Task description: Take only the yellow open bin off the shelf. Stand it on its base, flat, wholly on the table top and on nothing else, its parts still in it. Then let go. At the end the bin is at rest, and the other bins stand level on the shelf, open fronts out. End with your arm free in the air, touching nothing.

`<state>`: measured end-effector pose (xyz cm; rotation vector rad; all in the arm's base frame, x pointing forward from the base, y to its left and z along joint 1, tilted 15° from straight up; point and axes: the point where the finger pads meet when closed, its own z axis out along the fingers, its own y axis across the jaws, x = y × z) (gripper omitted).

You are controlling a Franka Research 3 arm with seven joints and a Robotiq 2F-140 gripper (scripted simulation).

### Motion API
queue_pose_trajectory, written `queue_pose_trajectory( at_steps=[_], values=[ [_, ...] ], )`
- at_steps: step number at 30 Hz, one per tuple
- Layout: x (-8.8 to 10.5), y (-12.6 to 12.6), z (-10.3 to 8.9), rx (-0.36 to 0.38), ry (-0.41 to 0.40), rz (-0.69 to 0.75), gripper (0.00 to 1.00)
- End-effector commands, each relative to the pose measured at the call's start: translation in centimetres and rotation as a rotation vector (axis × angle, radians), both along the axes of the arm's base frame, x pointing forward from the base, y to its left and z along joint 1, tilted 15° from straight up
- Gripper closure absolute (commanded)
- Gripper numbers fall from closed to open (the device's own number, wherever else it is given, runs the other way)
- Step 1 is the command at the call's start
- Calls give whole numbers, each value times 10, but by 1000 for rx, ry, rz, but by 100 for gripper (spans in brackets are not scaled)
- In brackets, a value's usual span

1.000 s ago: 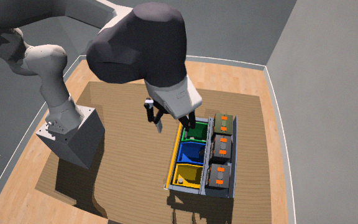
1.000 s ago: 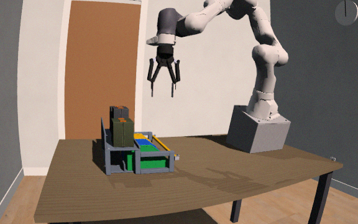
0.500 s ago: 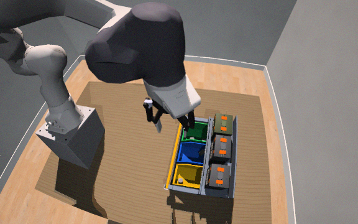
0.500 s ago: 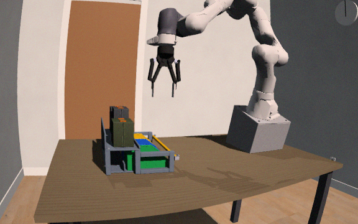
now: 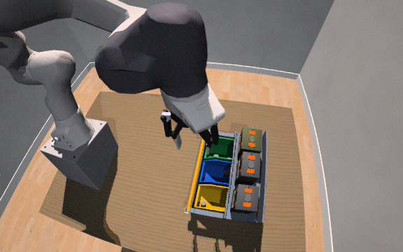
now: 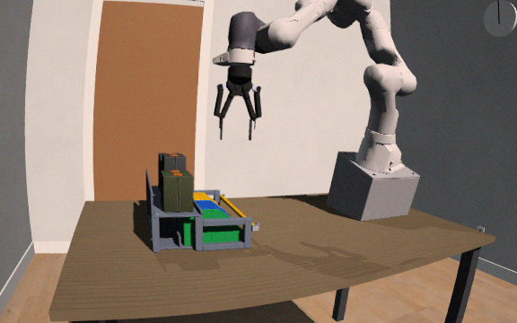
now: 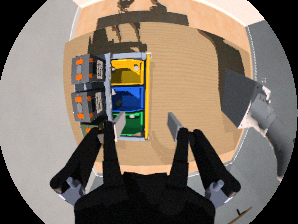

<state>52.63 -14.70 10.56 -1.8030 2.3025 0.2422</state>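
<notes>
The yellow open bin point(image 5: 220, 194) point(image 6: 202, 196) point(image 7: 126, 76) sits in the end bay of the grey shelf point(image 5: 208, 213) point(image 6: 198, 233). A light round part point(image 5: 203, 203) point(image 7: 136, 67) shows in it. The blue bin point(image 5: 216, 173) point(image 6: 209, 205) point(image 7: 128, 103) is beside it in the middle bay, and the green bin point(image 5: 223, 148) point(image 6: 220, 236) point(image 7: 134, 126) is at the other end. My gripper point(image 5: 193, 145) point(image 6: 236, 135) point(image 7: 146, 117) is partly open and empty, fingers down, high above the table on the green bin's side. The yellow bin's base is in view.
A yellow bar point(image 5: 195, 175) point(image 6: 233, 208) point(image 7: 147, 100) runs along the bins' front. A dark green case point(image 5: 251, 139) point(image 6: 177, 190) and two grey cases point(image 5: 250, 164) point(image 5: 247, 198) stand on the shelf's upper rear level. The robot's base block point(image 5: 82, 157) point(image 6: 371, 193) stands across the table point(image 5: 145, 175) point(image 6: 330, 251).
</notes>
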Motion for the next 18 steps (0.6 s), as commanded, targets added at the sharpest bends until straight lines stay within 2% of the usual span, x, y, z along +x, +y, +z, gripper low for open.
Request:
queue_pose_trajectory(
  at_steps=[1, 17, 18],
  values=[
    [0, 0, 0, 0, -1, -1, 43],
    [-1, 0, 1, -1, -2, -3, 43],
    [0, 3, -10, 0, -1, -1, 43]
  ],
)
